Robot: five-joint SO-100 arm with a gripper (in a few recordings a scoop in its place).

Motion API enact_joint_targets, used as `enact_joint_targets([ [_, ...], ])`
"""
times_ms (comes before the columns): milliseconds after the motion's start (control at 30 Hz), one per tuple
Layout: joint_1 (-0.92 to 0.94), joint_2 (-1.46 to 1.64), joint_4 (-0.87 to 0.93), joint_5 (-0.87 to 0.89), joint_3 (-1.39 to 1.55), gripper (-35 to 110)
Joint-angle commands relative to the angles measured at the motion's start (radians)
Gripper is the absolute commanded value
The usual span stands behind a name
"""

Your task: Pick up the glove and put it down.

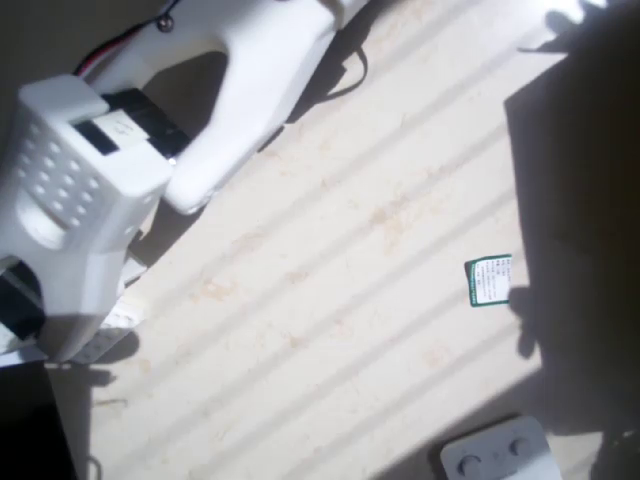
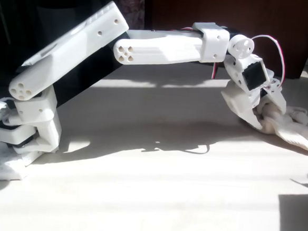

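While the gripper (image 2: 268, 114) sits low at the far right of the fixed view, its fingers reach down onto the table (image 2: 153, 200) and meet the cream glove (image 2: 295, 132), which lies right under and just right of the fingertips, spilling off toward the right edge. Glove's long axis runs roughly left-right, along the line of the outstretched arm (image 2: 164, 46), with the near end bunched at the fingers and the looser part trailing right and slightly nearer. Jaws look drawn in narrow around a bunch of fabric, so my read is a pinch on the glove; the contact point is crowded and bright, not fully certain, and the glove touches the table, not lifted. Judging by that, the lift is the step in hand: straight up should do, soft cloth may slip or drag if the pinch caught only a fold. Further out, the overhead view has the arm's white body at upper left, a small green-and-white card (image 1: 489, 281) on the sunlit tabletop at right, well apart from the arm, and a white device with round buttons (image 1: 497, 455) at the bottom edge.
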Motion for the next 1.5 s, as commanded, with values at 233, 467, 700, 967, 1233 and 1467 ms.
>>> enact_joint_targets([
  [233, -0.006, 0.005, 0.009, -0.012, -0.032, 0],
  [467, -0.005, 0.049, 0.009, -0.002, -0.035, 0],
  [700, 0.064, 0.187, 0.026, -0.012, -0.034, 0],
  [967, 0.281, 0.284, 0.135, -0.014, -0.031, 0],
  [1233, 0.554, 0.287, 0.213, -0.015, -0.031, 0],
  [1467, 0.710, 0.272, 0.261, -0.048, -0.020, 0],
])
